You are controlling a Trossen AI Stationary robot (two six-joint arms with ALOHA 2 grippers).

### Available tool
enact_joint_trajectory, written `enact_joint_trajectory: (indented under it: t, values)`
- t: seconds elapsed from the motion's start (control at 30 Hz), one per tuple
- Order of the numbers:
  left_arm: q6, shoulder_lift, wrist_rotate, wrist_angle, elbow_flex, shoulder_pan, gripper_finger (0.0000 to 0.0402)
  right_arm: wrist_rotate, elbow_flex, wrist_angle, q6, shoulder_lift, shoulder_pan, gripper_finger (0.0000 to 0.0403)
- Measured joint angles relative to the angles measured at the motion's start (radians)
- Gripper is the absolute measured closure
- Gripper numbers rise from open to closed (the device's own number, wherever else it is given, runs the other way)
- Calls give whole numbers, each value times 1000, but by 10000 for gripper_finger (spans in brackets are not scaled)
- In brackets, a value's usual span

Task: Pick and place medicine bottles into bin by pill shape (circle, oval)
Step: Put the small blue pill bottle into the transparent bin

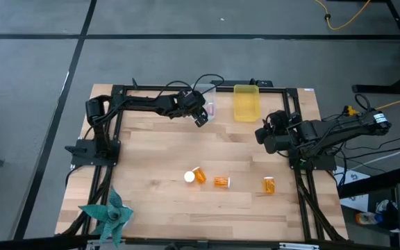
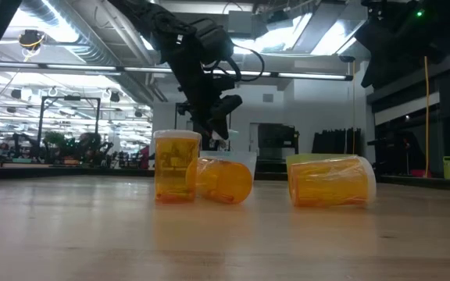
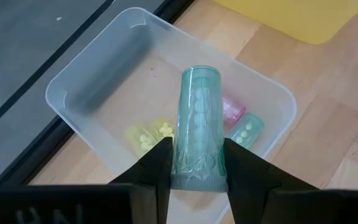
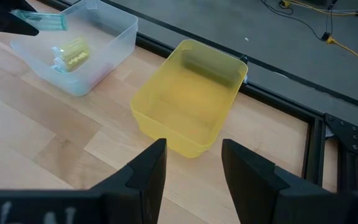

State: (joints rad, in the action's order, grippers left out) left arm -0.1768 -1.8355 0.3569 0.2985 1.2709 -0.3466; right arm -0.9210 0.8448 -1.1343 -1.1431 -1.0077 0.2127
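4 amber bottles (image 1: 221, 181) are on the near worktop (image 1: 158, 153): light, stiff, slick, prone to roll; best pinched across the body. Farther back, the left tool (image 3: 194, 165) clamps a teal vial (image 3: 197, 118) over the clear bin (image 3: 98, 62). The right tool (image 4: 191, 171) stands empty, fingers apart, near the yellow bin (image 4: 191, 93).

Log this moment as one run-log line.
left end effector: shut on teal vial, over clear bin | right end effector: open, empty, near yellow bin | four amber bottles on table
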Motion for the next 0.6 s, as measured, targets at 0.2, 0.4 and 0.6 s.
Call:
enact_joint_trajectory:
  t: [0.2,0.4,0.6]
  values:
    - [1,0,0,0,0,0,291,0,0,0,0,0,0,245]
    - [3,0,0,0,0,0,284,0,0,0,0,0,0,245]
    - [2,0,29,-4,0,1,230,0,0,0,1,0,0,245]
